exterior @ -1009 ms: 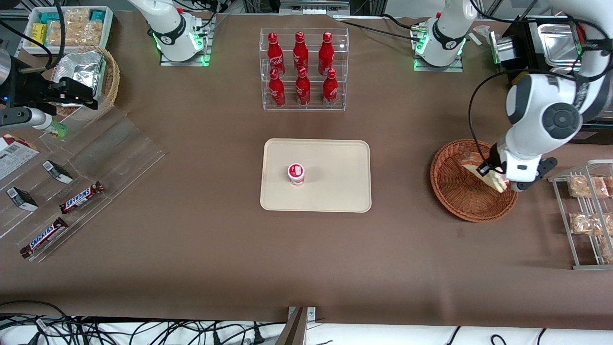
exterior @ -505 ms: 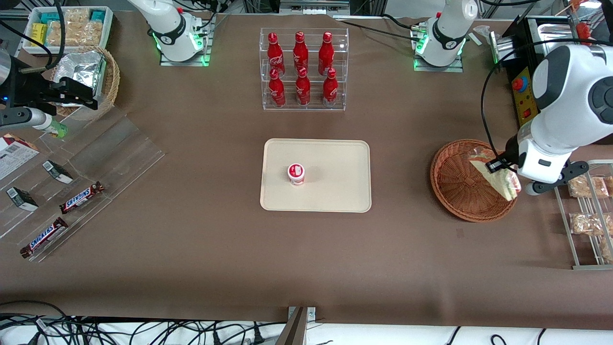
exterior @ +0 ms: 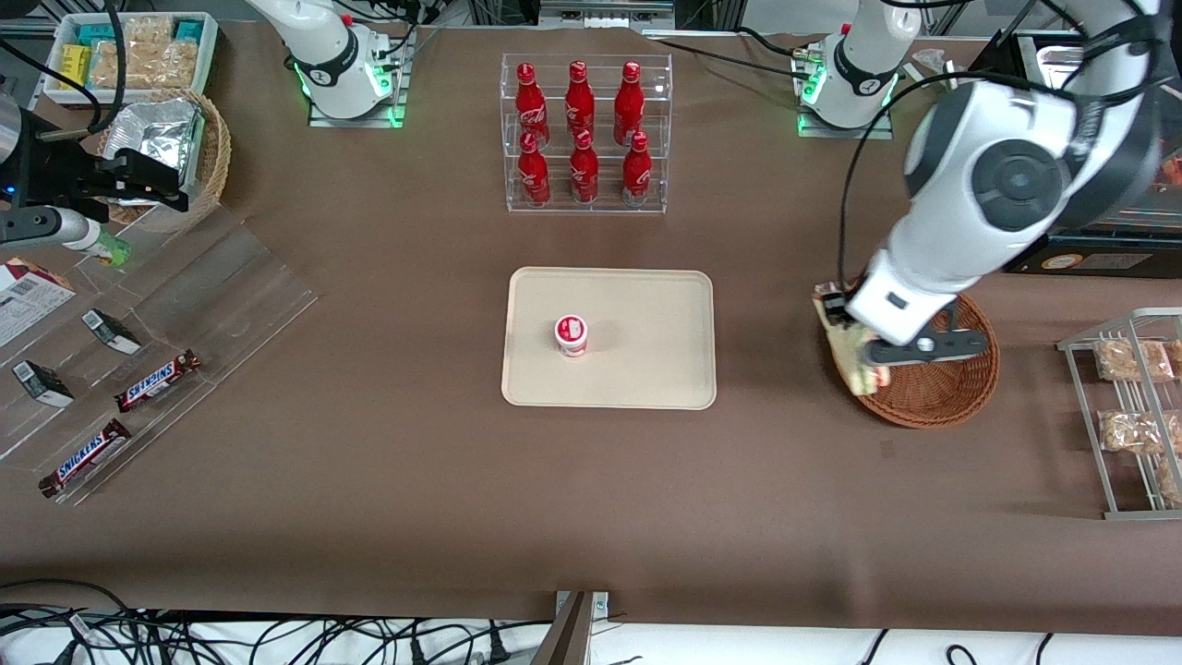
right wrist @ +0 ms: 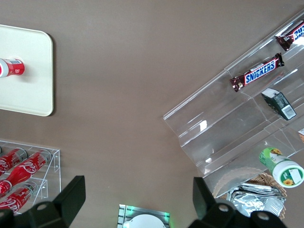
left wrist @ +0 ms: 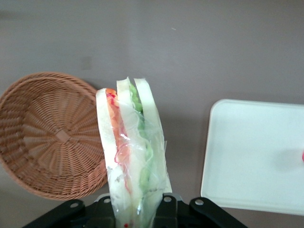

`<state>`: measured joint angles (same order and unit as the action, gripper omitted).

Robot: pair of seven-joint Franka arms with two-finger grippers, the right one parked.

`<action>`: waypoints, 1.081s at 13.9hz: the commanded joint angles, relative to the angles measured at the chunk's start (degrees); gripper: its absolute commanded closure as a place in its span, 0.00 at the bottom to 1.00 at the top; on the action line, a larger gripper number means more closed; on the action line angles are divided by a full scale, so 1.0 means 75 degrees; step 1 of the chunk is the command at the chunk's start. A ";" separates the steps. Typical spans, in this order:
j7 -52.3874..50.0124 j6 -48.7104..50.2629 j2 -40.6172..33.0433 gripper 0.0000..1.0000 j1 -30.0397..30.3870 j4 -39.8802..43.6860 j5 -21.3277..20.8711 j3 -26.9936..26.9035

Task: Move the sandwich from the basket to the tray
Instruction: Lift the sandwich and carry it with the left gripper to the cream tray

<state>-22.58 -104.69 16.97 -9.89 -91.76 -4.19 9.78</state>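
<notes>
My left gripper [exterior: 854,337] [left wrist: 135,211] is shut on the wrapped sandwich [exterior: 848,356] [left wrist: 132,152], a wedge of pale bread with red and green filling. It hangs in the air over the rim of the reddish-brown wicker basket [exterior: 942,392] [left wrist: 47,137], on the side that faces the cream tray [exterior: 646,369] [left wrist: 256,152]. The basket shows nothing inside it. Bare brown table lies between the sandwich and the tray.
A small red-and-white cup [exterior: 571,334] stands on the tray. A clear rack of red bottles [exterior: 584,134] stands farther from the front camera than the tray. A wire rack with bagged snacks [exterior: 1131,406] lies toward the working arm's end, a clear chocolate-bar stand [exterior: 138,369] toward the parked arm's.
The left arm has lifted the sandwich out of the basket and swung it across the basket toward the tray, from the rim near the wire rack to the rim nearest the tray.
</notes>
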 commanded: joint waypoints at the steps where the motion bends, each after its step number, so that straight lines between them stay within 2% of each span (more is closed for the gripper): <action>1: 0.0550 0.0154 0.0583 1.00 -0.0590 0.0503 0.0276 -0.0085; 3: 0.0433 -0.0125 0.0865 1.00 -0.1070 0.0551 0.0430 -0.0085; 9: -0.0679 -0.1707 0.2024 1.00 -0.2207 0.0340 0.0325 -0.0109; 15: -0.0880 -0.2282 0.2728 1.00 -0.2478 0.0211 0.0079 -0.0120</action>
<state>-28.68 -121.33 36.99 -27.32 -90.56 -2.35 9.68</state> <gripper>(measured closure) 0.802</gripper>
